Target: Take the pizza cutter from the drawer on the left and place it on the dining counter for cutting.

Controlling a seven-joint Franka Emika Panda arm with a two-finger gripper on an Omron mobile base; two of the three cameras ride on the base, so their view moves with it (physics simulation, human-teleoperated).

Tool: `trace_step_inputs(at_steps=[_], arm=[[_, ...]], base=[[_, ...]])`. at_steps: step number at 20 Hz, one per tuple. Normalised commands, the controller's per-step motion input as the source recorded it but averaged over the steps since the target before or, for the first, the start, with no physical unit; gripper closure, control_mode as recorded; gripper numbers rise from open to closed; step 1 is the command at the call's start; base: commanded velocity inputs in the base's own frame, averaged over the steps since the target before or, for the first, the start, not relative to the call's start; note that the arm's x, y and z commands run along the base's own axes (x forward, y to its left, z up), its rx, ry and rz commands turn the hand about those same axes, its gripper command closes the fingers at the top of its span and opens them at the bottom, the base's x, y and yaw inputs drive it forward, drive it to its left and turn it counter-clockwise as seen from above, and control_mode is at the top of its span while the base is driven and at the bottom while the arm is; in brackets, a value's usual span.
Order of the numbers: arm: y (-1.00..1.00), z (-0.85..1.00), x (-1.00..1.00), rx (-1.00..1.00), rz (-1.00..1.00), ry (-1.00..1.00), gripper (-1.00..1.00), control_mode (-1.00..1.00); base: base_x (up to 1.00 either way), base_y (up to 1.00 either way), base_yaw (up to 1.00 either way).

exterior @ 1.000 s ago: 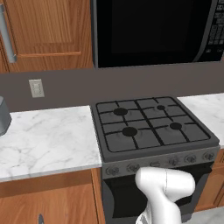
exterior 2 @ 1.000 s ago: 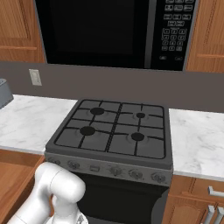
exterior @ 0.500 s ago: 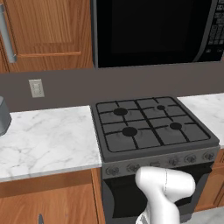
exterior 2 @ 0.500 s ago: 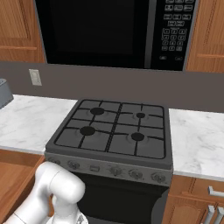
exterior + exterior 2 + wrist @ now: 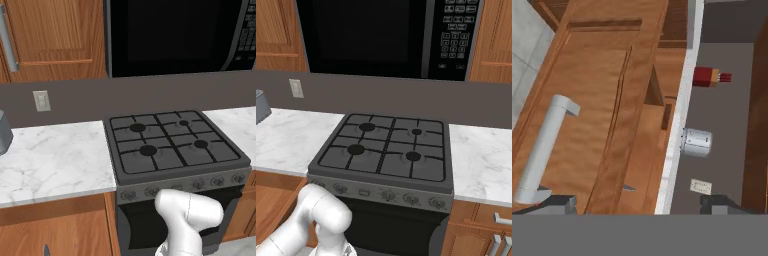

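- Hand view looks down on the drawer (image 5: 587, 115), pulled out from under the edge of the marble worktop (image 5: 679, 125), with its silver bar handle (image 5: 542, 150) on the side away from the worktop.
- The gripper (image 5: 641, 205) hangs over the drawer on the worktop side of the handle. Its jaws are spread wide and hold nothing.
- A small grey sliver (image 5: 628, 188) pokes up inside the drawer, close behind its front panel. It is too small to tell whether it is the pizza cutter.
- On the worktop stand a grey canister (image 5: 696, 141) and a red thing (image 5: 712, 76).
- Left and right base views instead show the black stove (image 5: 170, 145) adjoining the worktop, the microwave (image 5: 170, 35) above it, and the white arm (image 5: 187, 220) bending down in front of it.
- Both base views match those of half a second and one second ago, except that the white arm has shifted a little. Nothing on the worktop has shifted.
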Motion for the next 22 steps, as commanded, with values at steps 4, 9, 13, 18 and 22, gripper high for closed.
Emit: trace_step_inputs(at_steps=[4,9,13,18,22], arm=[[-0.17,0.96,-0.16,0.03,0.00,-0.05,-1.00,-1.00],[-0.34,1.00,0.00,0.06,-0.01,0.00,-1.00,-1.00],[-0.65,0.86,0.00,0.10,-0.04,0.00,-1.00,-1.00],[-0.96,0.36,0.03,0.15,-0.05,0.00,-1.00,-1.00],[-0.84,0.24,0.34,0.15,-0.05,0.04,-1.00,-1.00]], base=[[0.00,0.00,0.00],[0.00,0.00,0.00],[0.00,0.00,0.00],[0.00,0.00,0.00],[0.00,0.00,0.00]])
